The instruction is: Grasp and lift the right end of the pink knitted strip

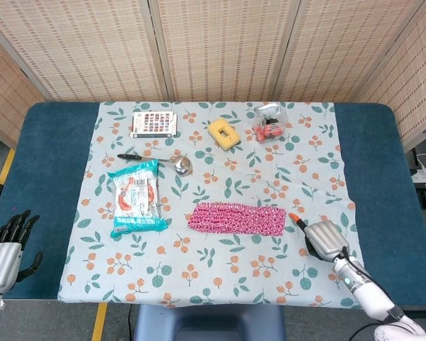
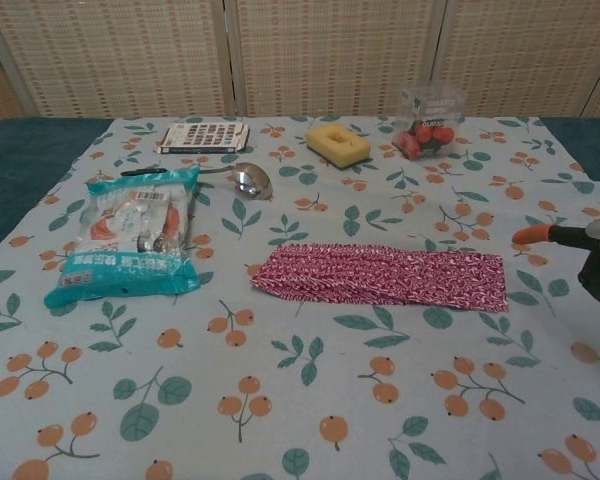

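Note:
The pink knitted strip lies flat on the floral cloth, lengthwise left to right; the chest view shows it in the middle. My right hand hovers just right of the strip's right end, holding nothing, with an orange-tipped finger pointing toward that end and a small gap between them. In the chest view the right hand enters at the right edge, apart from the strip. My left hand hovers over the table's left front corner, fingers apart and empty.
A teal snack bag lies left of the strip. Behind it are a metal ladle, a patterned card, a yellow sponge and a clear box of tomatoes. The blue table shows beyond the cloth.

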`<state>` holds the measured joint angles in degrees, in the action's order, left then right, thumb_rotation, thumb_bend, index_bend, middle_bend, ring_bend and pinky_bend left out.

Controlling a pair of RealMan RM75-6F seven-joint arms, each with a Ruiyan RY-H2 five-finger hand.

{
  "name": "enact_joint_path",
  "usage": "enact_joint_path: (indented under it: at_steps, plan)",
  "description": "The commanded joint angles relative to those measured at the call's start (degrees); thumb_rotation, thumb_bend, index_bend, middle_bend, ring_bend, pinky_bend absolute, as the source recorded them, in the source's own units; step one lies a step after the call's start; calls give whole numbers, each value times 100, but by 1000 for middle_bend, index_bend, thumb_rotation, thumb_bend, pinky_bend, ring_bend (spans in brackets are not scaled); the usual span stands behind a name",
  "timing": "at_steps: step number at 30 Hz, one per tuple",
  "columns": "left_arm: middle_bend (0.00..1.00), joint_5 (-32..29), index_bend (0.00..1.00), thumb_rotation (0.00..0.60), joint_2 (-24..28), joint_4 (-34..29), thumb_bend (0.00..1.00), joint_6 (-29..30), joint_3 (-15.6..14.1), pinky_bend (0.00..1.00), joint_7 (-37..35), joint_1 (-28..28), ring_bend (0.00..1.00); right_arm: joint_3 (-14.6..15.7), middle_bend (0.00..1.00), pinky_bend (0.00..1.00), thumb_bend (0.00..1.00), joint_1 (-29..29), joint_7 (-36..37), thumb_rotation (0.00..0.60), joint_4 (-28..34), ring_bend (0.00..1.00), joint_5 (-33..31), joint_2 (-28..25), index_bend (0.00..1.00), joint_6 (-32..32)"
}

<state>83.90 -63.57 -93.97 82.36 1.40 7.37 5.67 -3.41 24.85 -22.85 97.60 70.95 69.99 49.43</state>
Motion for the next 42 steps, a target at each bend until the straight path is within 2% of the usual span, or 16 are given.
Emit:
enact_joint_path:
  at_steps: [1, 16, 23, 31, 42]
  plan:
    - [0, 7, 74, 600, -3, 8, 402, -1, -2, 166, -6, 2, 0, -11, 731, 816, 866, 161, -127, 600, 35, 834, -209, 130, 0, -150]
    - [0, -6, 75, 600, 13, 5, 401, -30, -3, 166, -32, 14, 0, 147, 731, 816, 867, 708, -576, 600, -458, 834, -1256, 669, 60, -510]
    - [0, -16, 75, 600, 23, 10, 400, -34, 2, 166, -70, 14, 0, 300, 731, 817, 867, 843, -677, 600, -559, 834, -1495, 751, 96, -517]
    - [0, -4, 75, 600, 29, 7, 401, -22, -1, 166, -87, 10, 0, 556, 731, 817, 867, 836, -698, 600, -358, 834, -1507, 500, 149, -409]
    - [0, -36, 75, 600, 44, -28, 400, -9, 9, 167, -88, -3, 0, 1103, 731, 817, 867, 560, -653, 600, 71, 835, -1182, -212, 195, -133]
